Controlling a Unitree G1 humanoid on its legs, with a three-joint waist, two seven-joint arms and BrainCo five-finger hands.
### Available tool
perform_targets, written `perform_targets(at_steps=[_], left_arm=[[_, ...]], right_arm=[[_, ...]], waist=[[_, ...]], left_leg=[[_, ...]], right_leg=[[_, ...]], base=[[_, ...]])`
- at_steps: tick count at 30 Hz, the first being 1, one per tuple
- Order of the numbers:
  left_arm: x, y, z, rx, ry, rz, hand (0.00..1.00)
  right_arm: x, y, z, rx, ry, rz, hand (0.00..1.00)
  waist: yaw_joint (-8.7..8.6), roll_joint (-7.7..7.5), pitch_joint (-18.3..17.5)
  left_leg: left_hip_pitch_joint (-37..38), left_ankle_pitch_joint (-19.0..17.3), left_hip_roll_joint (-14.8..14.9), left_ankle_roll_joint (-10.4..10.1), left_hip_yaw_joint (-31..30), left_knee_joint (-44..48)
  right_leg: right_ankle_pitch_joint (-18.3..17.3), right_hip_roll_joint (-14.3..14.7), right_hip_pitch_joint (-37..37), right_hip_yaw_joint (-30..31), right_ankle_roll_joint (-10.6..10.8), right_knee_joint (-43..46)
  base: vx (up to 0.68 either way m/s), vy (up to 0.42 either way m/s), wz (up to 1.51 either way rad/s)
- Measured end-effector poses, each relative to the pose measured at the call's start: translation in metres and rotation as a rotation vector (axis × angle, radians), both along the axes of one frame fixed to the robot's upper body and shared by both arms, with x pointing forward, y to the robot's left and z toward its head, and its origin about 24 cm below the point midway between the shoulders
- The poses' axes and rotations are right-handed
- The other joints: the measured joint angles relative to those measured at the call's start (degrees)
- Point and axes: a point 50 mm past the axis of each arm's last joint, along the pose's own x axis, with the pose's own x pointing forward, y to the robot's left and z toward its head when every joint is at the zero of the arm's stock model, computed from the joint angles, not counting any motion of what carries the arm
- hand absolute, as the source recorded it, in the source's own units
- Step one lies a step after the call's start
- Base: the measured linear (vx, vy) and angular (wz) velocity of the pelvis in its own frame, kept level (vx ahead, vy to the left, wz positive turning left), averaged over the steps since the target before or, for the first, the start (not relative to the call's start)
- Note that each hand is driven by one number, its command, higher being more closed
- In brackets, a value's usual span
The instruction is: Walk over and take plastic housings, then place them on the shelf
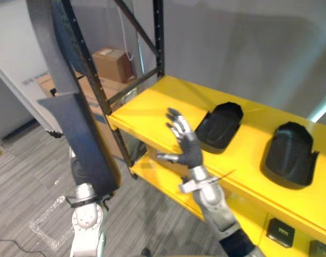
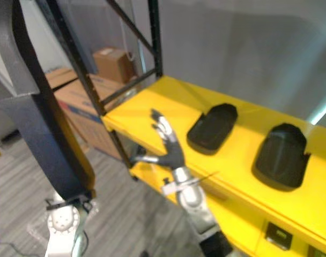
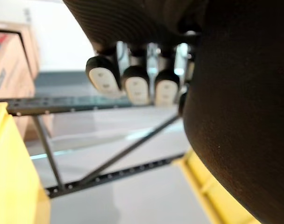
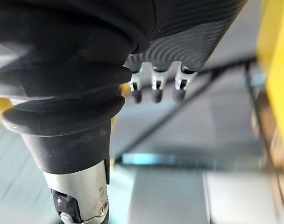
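Right arm (image 1: 215, 202) enters from lower right, forearm angled up and forward. Right hand (image 1: 185, 147) raised above wrist (image 1: 198, 181), fingers (image 4: 155, 88) straight and slightly fanned, thumb stuck out sideways toward robot's left; holds nothing, touches nothing. Left arm (image 1: 88, 219) at lower left, forearm near upright, silver wrist section showing. Left hand (image 3: 137, 84) with fingers curled in tight row, pale pads turned back toward wrist camera, closed against dark housing (image 1: 72, 107) that rises from its grip

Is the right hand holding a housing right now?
No, the right hand is open with fingers spread above the yellow shelf, holding nothing.
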Motion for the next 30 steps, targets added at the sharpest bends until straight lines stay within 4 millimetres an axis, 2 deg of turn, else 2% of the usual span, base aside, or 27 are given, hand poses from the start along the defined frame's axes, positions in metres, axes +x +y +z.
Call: perform_targets(at_steps=[2,4,5,6,7,8,9,10,11,12,13,16,18,19,20,21,22,23,24,25,26,27,29,30], left_arm=[[-0.003,0.002,0.008,0.012,-0.046,0.005,1.0],[-0.001,0.001,0.018,0.029,-0.089,-0.011,1.0],[0.0,0.0,0.019,0.03,-0.096,-0.016,1.0],[0.0,0.001,0.02,0.038,-0.096,-0.021,1.0],[-0.001,0.002,0.022,0.044,-0.103,-0.018,1.0],[-0.002,0.003,0.024,0.047,-0.111,-0.016,1.0],[-0.003,0.003,0.027,0.049,-0.128,-0.019,1.0],[-0.003,0.006,0.029,0.052,-0.137,-0.016,1.0],[-0.004,0.008,0.03,0.048,-0.139,-0.016,1.0],[-0.005,0.013,0.03,0.054,-0.139,0.001,1.0],[-0.005,0.016,0.025,0.033,-0.12,0.029,1.0],[-0.008,0.015,0.019,-0.001,-0.098,0.06,1.0],[-0.008,0.012,0.018,-0.004,-0.094,0.052,1.0],[-0.008,0.011,0.017,-0.001,-0.093,0.044,1.0],[-0.008,0.011,0.016,0.0,-0.089,0.043,1.0],[-0.008,0.011,0.012,-0.012,-0.076,0.047,1.0],[-0.009,0.012,0.008,-0.02,-0.067,0.052,1.0],[-0.009,0.012,0.008,-0.023,-0.068,0.054,1.0],[-0.009,0.012,0.009,-0.027,-0.081,0.059,1.0],[-0.008,0.011,0.01,-0.025,-0.087,0.059,1.0],[-0.007,0.011,0.011,-0.024,-0.092,0.055,1.0],[-0.004,0.006,0.012,-0.03,-0.098,0.036,1.0],[-0.003,0.004,0.013,-0.028,-0.104,0.026,1.0],[-0.004,0.004,0.013,-0.01,-0.103,0.034,1.0]], right_arm=[[-0.005,-0.007,-0.01,0.006,0.045,-0.029,0.0],[-0.013,-0.019,-0.024,0.022,0.107,-0.108,0.0],[-0.014,-0.024,-0.027,0.021,0.12,-0.13,0.0],[-0.016,-0.029,-0.033,0.023,0.148,-0.162,0.0],[-0.018,-0.032,-0.036,0.029,0.155,-0.177,0.0],[-0.018,-0.033,-0.036,0.033,0.154,-0.184,0.0],[-0.019,-0.032,-0.035,0.04,0.149,-0.183,0.0],[-0.018,-0.028,-0.033,0.065,0.139,-0.18,0.0],[-0.018,-0.027,-0.031,0.077,0.129,-0.176,0.0],[-0.017,-0.024,-0.028,0.087,0.11,-0.164,0.0],[-0.017,-0.025,-0.027,0.076,0.095,-0.167,0.0],[-0.018,-0.034,-0.024,0.074,0.053,-0.197,0.0],[-0.018,-0.046,-0.02,0.082,0.016,-0.257,0.0],[-0.018,-0.054,-0.018,0.084,0.002,-0.294,0.0],[-0.018,-0.06,-0.018,0.08,-0.003,-0.32,0.0],[-0.019,-0.063,-0.016,0.058,-0.018,-0.343,0.0],[-0.02,-0.067,-0.013,0.036,-0.041,-0.349,0.0],[-0.02,-0.07,-0.01,0.031,-0.063,-0.355,0.0],[-0.021,-0.075,-0.003,0.038,-0.1,-0.368,0.0],[-0.021,-0.076,-0.001,0.038,-0.11,-0.364,0.0],[-0.021,-0.076,0.001,0.035,-0.118,-0.358,0.0],[-0.021,-0.079,0.001,0.03,-0.123,-0.353,0.0],[-0.022,-0.081,0.001,0.037,-0.13,-0.358,0.0],[-0.021,-0.081,0.003,0.048,-0.145,-0.357,0.0]], waist=[[-0.57,-0.62,0.21],[-1.87,-1.7,1.52],[-2.08,-1.48,2.23],[-2.11,-1.27,2.48],[-2.47,-1.34,2.55],[-2.54,-1.58,2.74],[-2.82,-1.3,3.11],[-2.93,-2.28,3.61],[-2.95,-2.92,3.95],[-2.93,-4.57,4.61],[-2.92,-4.85,5.31],[-3.42,-2.92,6.06],[-4.47,-0.76,7.01],[-4.35,0.47,7.8],[-4.43,0.83,8.37],[-4.31,1.01,8.71],[-3.87,1.29,8.25],[-3.75,1.75,7.96],[-4.0,2.01,7.69],[-4.15,1.86,7.55],[-4.49,1.58,7.59],[-4.72,1.33,7.54],[-4.86,1.39,7.51],[-4.51,1.43,7.49]], left_leg=[[0.19,-0.5,-1.14,0.46,0.82,0.0],[1.09,-1.83,-2.95,1.64,3.32,2.54],[1.08,-2.25,-2.88,1.8,3.35,3.57],[1.38,-3.34,-3.31,2.19,3.54,4.84],[1.64,-3.83,-3.25,2.65,3.59,5.42],[2.01,-3.93,-3.09,2.83,3.69,5.25],[1.94,-4.04,-2.01,3.02,3.21,5.21],[1.64,-4.03,-0.92,3.03,3.15,5.02],[1.24,-4.03,-0.58,3.02,3.38,5.06],[0.89,-4.01,-0.78,2.98,4.84,5.36],[0.42,-4.03,-1.12,2.81,6.49,5.86],[-0.15,-4.69,-0.3,2.23,8.84,6.97],[-2.87,-9.09,1.98,1.03,9.09,14.52],[-5.91,-11.73,4.53,0.06,9.97,25.2],[-9.28,-11.72,6.83,-0.24,10.78,35.2],[-12.19,-9.63,9.15,-0.67,11.6,44.94],[-13.05,-9.99,10.04,-0.15,12.09,47.55],[-13.03,-10.56,10.31,0.45,12.16,47.43],[-12.85,-11.93,10.3,2.6,12.16,43.86],[-12.71,-12.11,10.21,2.88,12.09,41.21],[-12.02,-12.07,9.94,2.81,11.63,36.92],[-11.12,-11.41,9.64,1.87,8.83,29.0],[-10.65,-10.27,9.81,0.91,3.66,22.79],[-9.53,-8.29,9.86,0.53,-0.39,19.34]], right_leg=[[-2.21,-1.95,-0.7,-0.02,2.39,2.11],[-4.77,-6.38,-2.47,0.28,1.99,10.43],[-4.87,-7.04,-3.07,0.99,1.71,13.7],[-4.15,-8.44,-5.49,3.07,-1.51,20.05],[-2.24,-8.21,-7.37,5.94,-3.95,23.38],[-1.24,-7.92,-8.23,7.23,-4.84,24.8],[-2.49,-6.06,-9.46,9.71,-3.95,25.12],[-3.89,-2.03,-9.24,10.72,-2.83,21.38],[-3.95,-0.11,-9.02,10.5,-2.88,18.67],[-3.84,2.36,-9.05,10.19,-3.06,13.7],[-4.0,2.74,-8.87,8.96,-2.74,10.24],[-2.84,3.8,-8.89,9.53,-3.08,7.72],[-3.22,4.93,-7.66,9.27,-3.53,6.36],[-3.5,5.85,-6.04,10.28,-3.96,5.68],[-3.82,6.13,-4.83,10.85,-3.75,5.69],[-4.0,5.87,-3.1,12.34,-3.52,5.57],[-3.99,5.53,-2.65,13.26,-3.34,5.52],[-3.92,5.14,-2.61,14.04,-3.01,5.56],[-3.64,3.49,-2.74,16.35,-2.29,5.61],[-3.39,2.47,-2.84,17.17,-1.88,5.87],[-3.19,0.84,-3.2,17.91,-1.53,5.88],[-2.69,-1.42,-3.97,18.92,-0.7,5.9],[-2.62,-2.95,-4.05,20.0,-0.56,5.82],[-2.65,-3.75,-4.03,21.15,0.56,5.92]], base=[[-0.11,0.021,-0.06],[-0.03,0.101,0.18],[-0.06,0.135,0.13],[-0.08,0.134,0.0],[-0.09,0.114,-0.07],[-0.03,0.077,-0.07],[-0.04,0.001,-0.08],[-0.05,-0.01,-0.06],[-0.03,-0.061,-0.17],[-0.01,-0.091,-0.41],[0.0,-0.077,-0.51],[0.04,0.008,-0.39],[0.09,-0.005,-0.21],[0.13,-0.018,-0.35],[0.15,-0.007,-0.58],[0.14,0.003,-0.7],[0.14,0.035,-0.74],[0.2,0.132,-0.84],[0.22,0.154,-0.66],[0.28,0.219,-0.6],[0.21,0.225,-0.39],[0.18,0.251,-0.32],[0.15,0.382,-0.22],[0.18,0.588,-0.49]])
